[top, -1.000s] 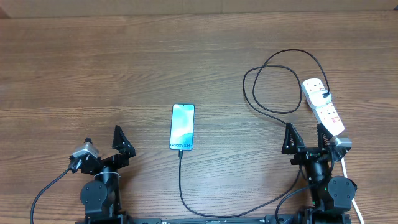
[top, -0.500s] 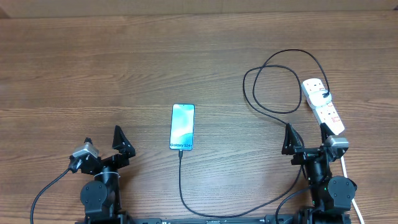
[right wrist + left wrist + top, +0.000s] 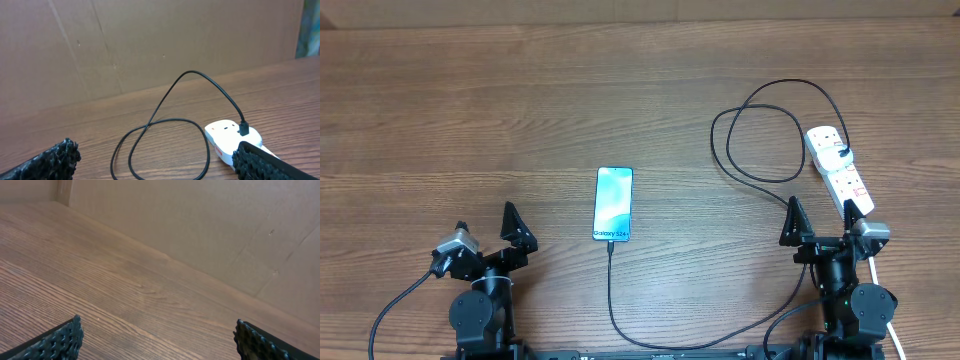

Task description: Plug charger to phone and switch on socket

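The phone (image 3: pixel 613 204) lies flat mid-table, screen up, with the "Galaxy S24+" end toward me. The black charger cable (image 3: pixel 611 290) meets its near end, runs along the front edge, loops (image 3: pixel 760 140) at the right and reaches the white socket strip (image 3: pixel 840 170); its plug end sits in the strip's middle outlet (image 3: pixel 243 128). My left gripper (image 3: pixel 485 238) is open and empty, left of the phone. My right gripper (image 3: pixel 823 222) is open and empty, just in front of the strip's near end. The loop (image 3: pixel 160 145) and strip (image 3: pixel 232 140) show in the right wrist view.
The strip's white cord (image 3: pixel 885 310) runs down past my right arm. A cardboard wall (image 3: pixel 150 45) stands behind the wooden table (image 3: pixel 470 120). The left wrist view shows only bare wood (image 3: pixel 150 300) and the wall.
My right gripper has shifted slightly right, toward the strip's near end. The left arm, phone and cable have not moved.
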Robot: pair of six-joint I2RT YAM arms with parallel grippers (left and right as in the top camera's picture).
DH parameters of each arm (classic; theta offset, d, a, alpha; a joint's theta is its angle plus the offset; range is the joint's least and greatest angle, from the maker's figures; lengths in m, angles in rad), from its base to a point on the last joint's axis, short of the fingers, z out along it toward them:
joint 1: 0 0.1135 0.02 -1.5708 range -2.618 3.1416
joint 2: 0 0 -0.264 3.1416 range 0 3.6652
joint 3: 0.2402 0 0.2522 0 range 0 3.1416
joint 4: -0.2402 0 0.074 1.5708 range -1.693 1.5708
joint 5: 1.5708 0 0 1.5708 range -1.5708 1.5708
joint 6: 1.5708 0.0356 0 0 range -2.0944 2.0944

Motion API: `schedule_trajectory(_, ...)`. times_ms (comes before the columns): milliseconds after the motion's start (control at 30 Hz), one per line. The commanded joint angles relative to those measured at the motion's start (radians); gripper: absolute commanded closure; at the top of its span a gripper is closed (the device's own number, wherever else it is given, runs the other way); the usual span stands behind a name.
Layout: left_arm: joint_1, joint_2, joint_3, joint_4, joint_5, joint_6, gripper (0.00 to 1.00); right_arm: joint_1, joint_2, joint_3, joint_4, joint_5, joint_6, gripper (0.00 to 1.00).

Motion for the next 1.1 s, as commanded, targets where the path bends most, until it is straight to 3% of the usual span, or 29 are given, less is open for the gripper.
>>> schedule_trajectory(0,0.003,-0.005,-0.004,0.002,0.001,-0.003,0.0,-0.002,-0.012,-0.011,0.002,0.01,0.004,0.0)
schedule_trajectory(533,0.003,-0.005,-0.004,0.002,0.001,-0.003,0.0,0.05,-0.012,-0.011,0.002,0.014,-0.128,0.0)
schedule_trajectory(1067,0.003,-0.005,-0.004,0.002,0.001,-0.003,0.0,0.052,-0.012,-0.011,0.004,0.002,-0.167,0.0)
